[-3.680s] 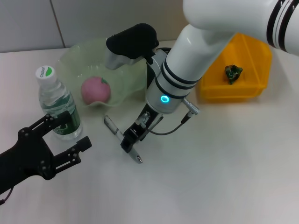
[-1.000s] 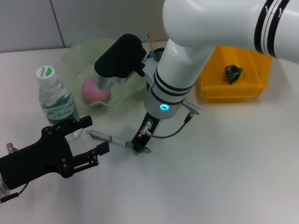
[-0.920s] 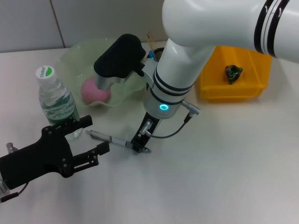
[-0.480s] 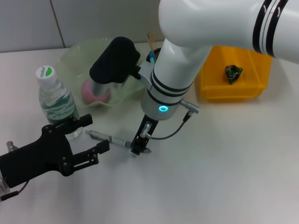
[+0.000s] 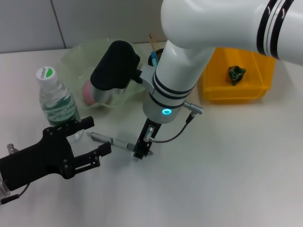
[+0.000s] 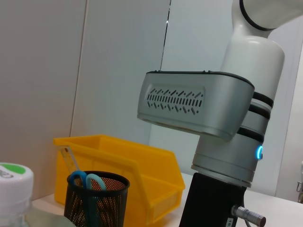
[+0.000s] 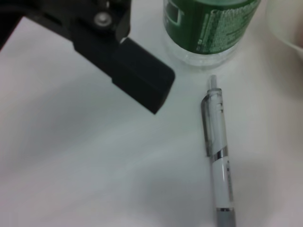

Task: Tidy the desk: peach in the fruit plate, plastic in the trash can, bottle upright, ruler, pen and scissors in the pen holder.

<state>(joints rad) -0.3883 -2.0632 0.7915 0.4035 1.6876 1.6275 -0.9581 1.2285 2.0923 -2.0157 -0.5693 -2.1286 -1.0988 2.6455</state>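
The pen (image 5: 110, 140) lies flat on the surface (image 5: 222, 175), near its middle, just in front of the upright bottle (image 5: 57, 105). The right tool (image 5: 141, 150) sits at the pen's tip end; whether it grips the pen cannot be told. The left tool (image 5: 90, 142) is spread open and empty beside the pen's other end.

Bright, even light falls from overhead on the white tabletop (image 5: 227, 179), leaving only soft, faint shadows under the arms in the head view. The right wrist view is blurred throughout, and the pen (image 7: 218, 151) at its lower right is soft-edged. In the left wrist view, the bottle cap (image 6: 14, 177) at lower left is out of focus.
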